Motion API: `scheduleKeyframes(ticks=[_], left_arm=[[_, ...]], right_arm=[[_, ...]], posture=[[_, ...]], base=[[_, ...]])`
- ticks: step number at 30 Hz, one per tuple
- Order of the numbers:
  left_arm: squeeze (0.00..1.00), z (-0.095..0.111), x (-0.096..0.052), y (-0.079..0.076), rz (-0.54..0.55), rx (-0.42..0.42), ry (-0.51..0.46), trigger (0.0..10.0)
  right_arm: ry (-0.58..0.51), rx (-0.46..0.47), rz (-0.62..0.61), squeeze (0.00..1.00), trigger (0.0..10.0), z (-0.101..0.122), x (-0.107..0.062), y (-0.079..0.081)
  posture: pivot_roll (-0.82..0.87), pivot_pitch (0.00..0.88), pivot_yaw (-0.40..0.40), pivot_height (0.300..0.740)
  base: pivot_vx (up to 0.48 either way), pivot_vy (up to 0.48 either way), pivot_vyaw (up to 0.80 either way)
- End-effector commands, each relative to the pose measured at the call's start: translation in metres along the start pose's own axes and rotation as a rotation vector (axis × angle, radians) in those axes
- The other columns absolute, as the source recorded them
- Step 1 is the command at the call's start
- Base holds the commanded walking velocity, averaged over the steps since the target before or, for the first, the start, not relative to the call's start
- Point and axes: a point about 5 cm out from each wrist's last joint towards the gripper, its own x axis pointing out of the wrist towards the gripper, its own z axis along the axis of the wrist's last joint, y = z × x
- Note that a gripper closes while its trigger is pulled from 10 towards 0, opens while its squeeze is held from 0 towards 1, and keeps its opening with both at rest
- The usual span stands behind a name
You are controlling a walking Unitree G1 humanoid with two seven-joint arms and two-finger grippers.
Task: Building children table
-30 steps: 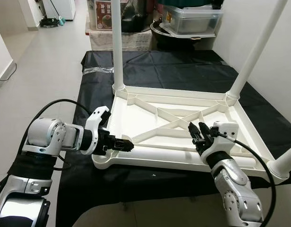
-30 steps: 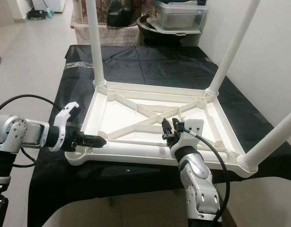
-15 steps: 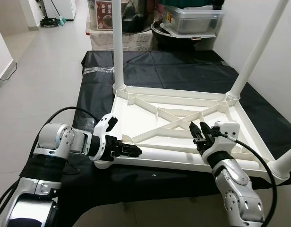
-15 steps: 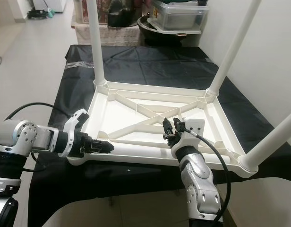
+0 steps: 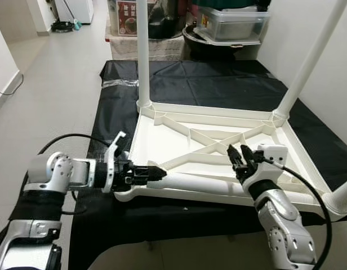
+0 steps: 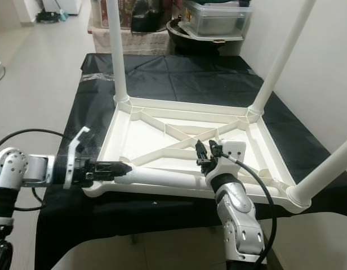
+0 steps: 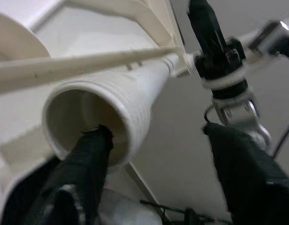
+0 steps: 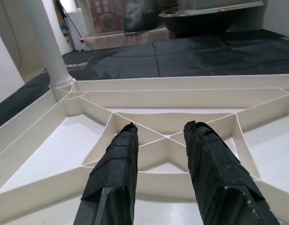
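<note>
A white children's table [image 5: 162,135] lies upside down on a black cloth, with three white legs standing up from its corners. A loose white leg [image 5: 207,184] lies along the table's near rim. My left gripper [image 5: 152,172] is at that leg's open threaded end [image 7: 88,112]. It is open, with one finger [image 7: 90,154] at the tube's mouth and the other well off to the side. My right gripper [image 5: 240,153] hovers open over the ribbed underside, just above the loose leg's other half, with nothing between its fingers [image 8: 114,159].
The black cloth [image 5: 207,79] covers a low platform. Behind it stand a clear storage box [image 5: 232,22] and a dark basin. A white wall runs close along the right. Tiled floor [image 5: 49,84] lies open to the left.
My left arm has drawn its wrist back to the left, and its fingers now point along the loose leg at its open end. The right gripper has barely moved.
</note>
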Motion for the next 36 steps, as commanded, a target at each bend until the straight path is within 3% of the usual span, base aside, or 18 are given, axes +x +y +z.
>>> scheduleKeyframes(ticks=[1, 11, 27, 33, 36], left_arm=[[0.0, -0.012, 0.004, 0.0, -0.039, -0.008, 0.057, 0.0], [0.0, -0.017, 0.001, 0.006, -0.021, -0.028, 0.066, 0.0], [0.0, -0.006, -0.018, 0.002, -0.063, 0.006, -0.098, 0.0], [0.0, -0.005, -0.022, -0.002, -0.101, 0.053, -0.199, 0.0], [0.0, -0.004, -0.023, -0.003, -0.108, 0.052, -0.217, 0.0]], right_arm=[[-0.014, 0.009, -0.013, 0.0, 10.0, 0.002, -0.001, -0.004], [-0.046, 0.016, -0.02, 0.0, 10.0, 0.013, 0.002, -0.006], [-0.122, 0.031, 0.01, 0.0, 10.0, 0.034, 0.012, 0.003], [-0.221, 0.254, 0.021, 0.0, 10.0, 0.059, 0.018, 0.008], [-0.229, 0.292, 0.021, 0.0, 10.0, 0.061, 0.018, 0.008]], posture=[[0.1, 0.075, -0.09, 0.74], [0.09, 0.078, -0.09, 0.74], [0.1, 0.07, -0.102, 0.74], [0.1, 0.061, -0.1, 0.74], [0.1, 0.061, -0.1, 0.74]], base=[[0.0, 0.0, 0.0], [0.0, 0.0, 0.0], [0.0, 0.0, 0.0], [0.0, 0.0, 0.0], [0.0, 0.0, 0.0]])
